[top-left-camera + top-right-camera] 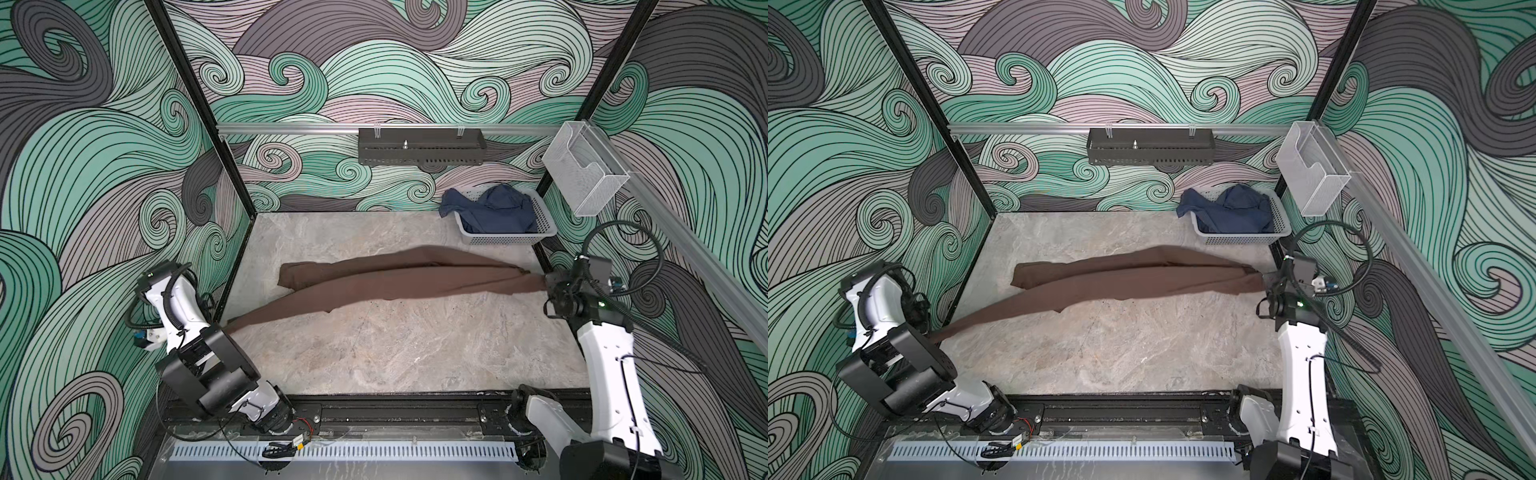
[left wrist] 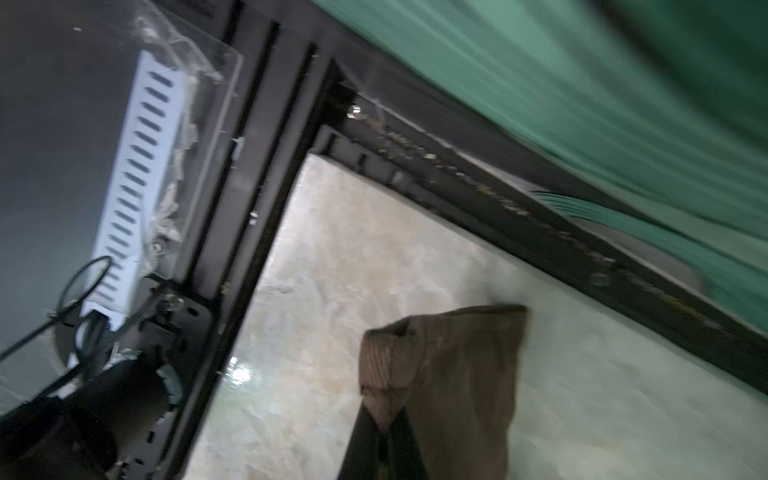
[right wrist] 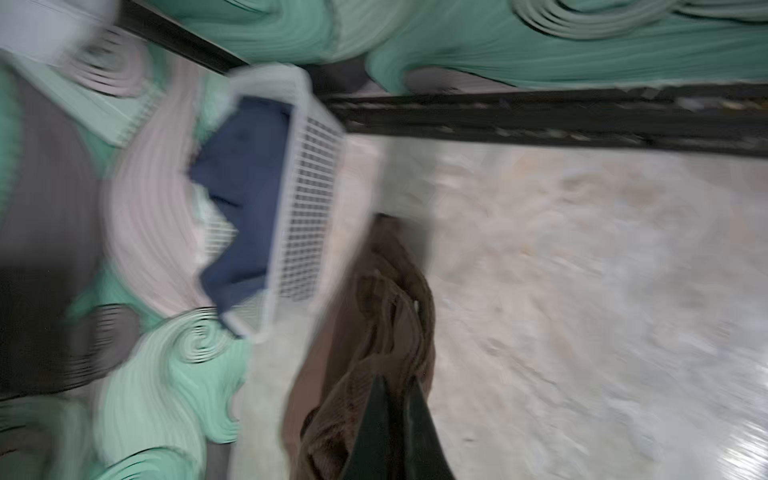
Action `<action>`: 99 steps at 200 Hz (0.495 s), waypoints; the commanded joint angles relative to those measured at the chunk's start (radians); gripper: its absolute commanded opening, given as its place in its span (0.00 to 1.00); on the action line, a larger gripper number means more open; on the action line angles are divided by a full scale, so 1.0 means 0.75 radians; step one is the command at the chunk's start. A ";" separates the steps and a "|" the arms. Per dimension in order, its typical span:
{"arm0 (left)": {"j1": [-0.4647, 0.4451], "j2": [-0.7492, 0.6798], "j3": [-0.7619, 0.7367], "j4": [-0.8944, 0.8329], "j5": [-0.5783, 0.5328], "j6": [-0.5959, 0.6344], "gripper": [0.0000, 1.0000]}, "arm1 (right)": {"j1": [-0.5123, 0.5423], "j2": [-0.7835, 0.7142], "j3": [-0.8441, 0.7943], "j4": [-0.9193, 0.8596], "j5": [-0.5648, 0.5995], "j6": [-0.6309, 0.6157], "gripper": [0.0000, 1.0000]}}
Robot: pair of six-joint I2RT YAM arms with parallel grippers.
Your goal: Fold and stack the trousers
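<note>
So at the lower left of both top views the left tool is tucked under its own arm and you can't really see it there, but its wrist view shows it clenched on a corner of brown cloth, which I'd guess is one leg's hem. From there the trousers run in a long strip across the middle of the table, rising a bit toward the right. The pinched leg is pulled fairly straight. The other leg lies slack just behind it, and its end stops short, left of centre, with nothing holding it. Over at the right edge the right tool is clamped on the bunched opposite end, probably the waist, though the wrist view there is too blurry to be sure. Up in the upper right sits a white basket with a navy garment spilling over its rim, well clear of the trousers. My read: this is the stretch-it-out step and no fold has been made yet. Next move calls for lowering the cloth flat and lining the loose leg up with the taut one before folding. Otherwise the fold comes out lopsided.
</note>
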 commanded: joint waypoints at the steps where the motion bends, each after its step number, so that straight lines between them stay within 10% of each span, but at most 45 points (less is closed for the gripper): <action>1: 0.055 -0.034 -0.115 0.078 -0.178 0.083 0.00 | -0.009 -0.050 -0.178 -0.090 0.118 -0.018 0.00; 99: 0.176 0.008 -0.228 0.235 -0.255 0.256 0.00 | -0.096 -0.063 -0.400 -0.087 0.321 -0.171 0.00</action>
